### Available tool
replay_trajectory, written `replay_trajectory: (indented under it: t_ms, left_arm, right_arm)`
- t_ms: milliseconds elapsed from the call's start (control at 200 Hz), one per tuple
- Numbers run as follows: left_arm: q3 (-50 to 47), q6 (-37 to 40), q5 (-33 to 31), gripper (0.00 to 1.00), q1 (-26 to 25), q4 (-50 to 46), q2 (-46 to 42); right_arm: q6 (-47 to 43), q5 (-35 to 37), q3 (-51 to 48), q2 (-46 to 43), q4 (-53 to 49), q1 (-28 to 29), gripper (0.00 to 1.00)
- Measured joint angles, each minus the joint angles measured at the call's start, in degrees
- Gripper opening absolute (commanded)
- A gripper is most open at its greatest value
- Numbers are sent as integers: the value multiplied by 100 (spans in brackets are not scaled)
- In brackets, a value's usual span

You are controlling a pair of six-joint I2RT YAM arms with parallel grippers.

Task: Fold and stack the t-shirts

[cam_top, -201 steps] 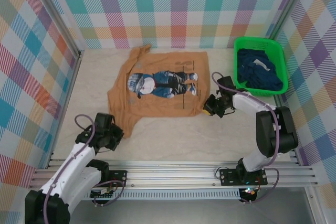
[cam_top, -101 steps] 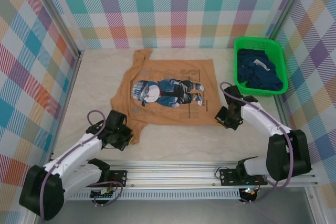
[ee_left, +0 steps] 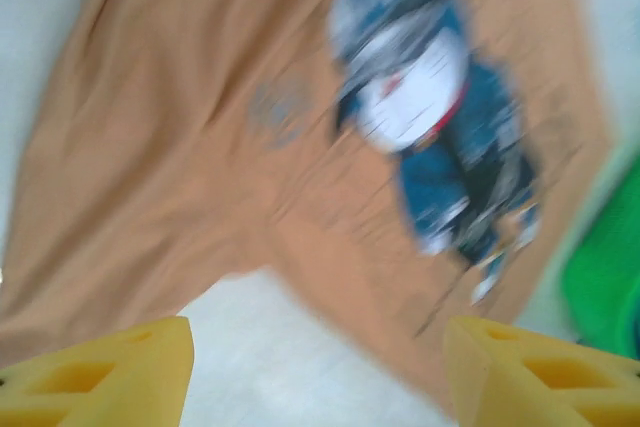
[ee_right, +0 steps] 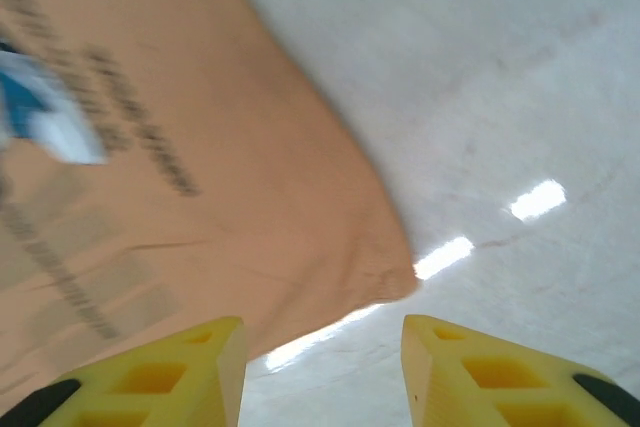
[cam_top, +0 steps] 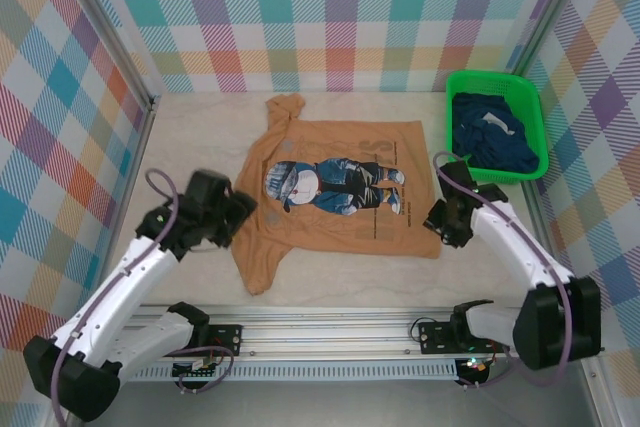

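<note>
1. Left gripper [cam_top: 230, 219]: at the 8 o'clock edge of the spread shirt, beside its near sleeve. In the wrist view its fingers [ee_left: 110, 367] stand wide apart with nothing between them. The cloth below is blurred.
2. Right gripper [cam_top: 441, 223]: at the shirt's 4 o'clock, by the near hem corner. In the wrist view it is spread too [ee_right: 320, 347], and the corner lies just ahead of the gap, unpinched.
3. Tan-orange t-shirt [cam_top: 300, 237]: mid-table [cam_top: 400, 282], print up and mostly flat, with the collar toward 9 o'clock and the hem toward 3 o'clock. The near sleeve trails toward 6.
4. Green basket [cam_top: 492, 75]: at the table's 2 o'clock, holding the navy t-shirts [cam_top: 495, 142] heaped and unfolded.
5. Step in hand, as I judge it: the shirt is laid out and the first fold is not yet begun.
6. Next move calls for me to carry both grippers, empty, toward the shirt's 12 o'clock side, so the shirt doesn't drag or skew.
</note>
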Motion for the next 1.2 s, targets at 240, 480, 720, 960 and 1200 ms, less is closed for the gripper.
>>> replay_trajectory:
  t_ms: [240,480,720,960,1200]
  left_arm:
    - [3209,1982,-15,35,1069,595,4275]
    - [5399,3919,-68,45,1338,890,7274]
    - [5858,4701,-101,45,1462,920,7735]
    - [5309,4835,-83,44,1456,1263,7685]
    - [5154,4848,-173,4,1456,1327,7591]
  right_arm:
    - [-739,-1464,431,546,1615,236,38]
    - [-1130,-2334,1412,2072,2236,236,34]
    - [-1226,-2474,1897,2736,2282,186,27]
    - [-1180,-2470,1969,3202,2218,149,24]
    - [-1134,-2465,2144,3405,2192,149,21]
